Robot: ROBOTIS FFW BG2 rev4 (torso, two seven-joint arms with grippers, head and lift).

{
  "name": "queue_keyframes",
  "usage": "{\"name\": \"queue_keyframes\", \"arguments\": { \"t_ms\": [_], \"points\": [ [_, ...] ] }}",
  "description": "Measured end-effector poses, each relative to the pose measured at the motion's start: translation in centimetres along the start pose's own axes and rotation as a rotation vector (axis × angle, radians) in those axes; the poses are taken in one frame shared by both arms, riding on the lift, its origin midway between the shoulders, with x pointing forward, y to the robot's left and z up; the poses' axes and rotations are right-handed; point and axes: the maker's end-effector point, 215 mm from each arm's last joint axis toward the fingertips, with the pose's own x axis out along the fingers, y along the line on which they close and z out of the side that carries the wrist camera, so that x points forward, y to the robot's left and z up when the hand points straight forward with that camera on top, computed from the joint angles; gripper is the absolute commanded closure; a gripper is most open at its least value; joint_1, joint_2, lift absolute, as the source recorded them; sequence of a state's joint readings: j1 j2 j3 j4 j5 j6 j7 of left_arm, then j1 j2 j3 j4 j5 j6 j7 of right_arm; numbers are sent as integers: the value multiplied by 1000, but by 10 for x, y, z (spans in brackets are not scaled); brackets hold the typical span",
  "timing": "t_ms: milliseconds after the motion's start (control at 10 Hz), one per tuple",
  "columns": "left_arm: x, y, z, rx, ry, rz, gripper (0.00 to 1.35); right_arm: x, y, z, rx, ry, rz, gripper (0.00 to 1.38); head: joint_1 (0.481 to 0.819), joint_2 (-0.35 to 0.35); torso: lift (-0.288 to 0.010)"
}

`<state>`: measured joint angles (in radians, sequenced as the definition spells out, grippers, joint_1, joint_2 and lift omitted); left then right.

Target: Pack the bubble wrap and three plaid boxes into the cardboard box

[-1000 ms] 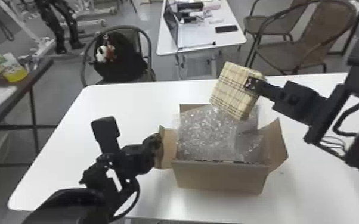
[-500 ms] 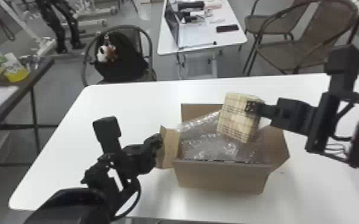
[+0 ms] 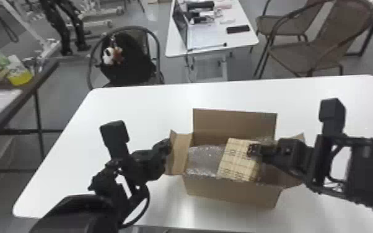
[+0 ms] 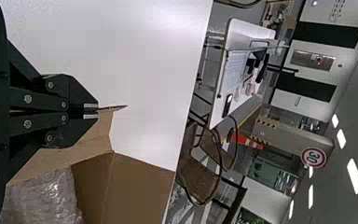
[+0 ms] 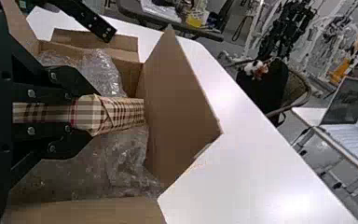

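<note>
Right end effector (image 3: 252,150): clamped on the plaid box (image 3: 238,162)
Plaid box: between those fingers, at the cardboard box's (image 3: 230,192) mouth; likely light, stiff, creasable
Best hold: its broad flat faces, gently
Bubble wrap (image 3: 206,157): beside and below that grip; glossy, springy, slippery
Left end effector (image 4: 91,111): pinching the bendy flap (image 3: 181,151)

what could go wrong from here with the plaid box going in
The right gripper holds the plaid box tilted amid the bubble wrap, so the plaid box may settle crooked. The left gripper is shut on a side flap; a tug could shift the cardboard box.
</note>
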<state>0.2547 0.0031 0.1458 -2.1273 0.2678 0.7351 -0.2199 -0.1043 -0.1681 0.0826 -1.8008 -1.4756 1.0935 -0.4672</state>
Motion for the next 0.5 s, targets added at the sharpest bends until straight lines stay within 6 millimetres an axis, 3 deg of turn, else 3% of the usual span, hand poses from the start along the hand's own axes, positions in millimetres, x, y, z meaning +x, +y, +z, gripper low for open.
{"name": "queue_keyframes", "arguments": {
  "t_ms": [100, 200, 300, 500],
  "points": [
    [0, 0, -1, -1, 0, 0, 1216, 2, -14, -6, 36, 10, -16, 157, 695, 220, -132],
    [0, 0, -1, -1, -1, 0, 1216, 0, -14, -4, 38, 4, -14, 32, 695, 215, -132],
    [0, 1, 0, -2, -2, 1, 1216, -13, 8, 17, -34, -38, 10, 139, 695, 211, -132],
    [0, 1, 1, 1, -4, 3, 1216, -66, 72, 84, -280, -175, 57, 248, 695, 183, -132]
  ]
}}
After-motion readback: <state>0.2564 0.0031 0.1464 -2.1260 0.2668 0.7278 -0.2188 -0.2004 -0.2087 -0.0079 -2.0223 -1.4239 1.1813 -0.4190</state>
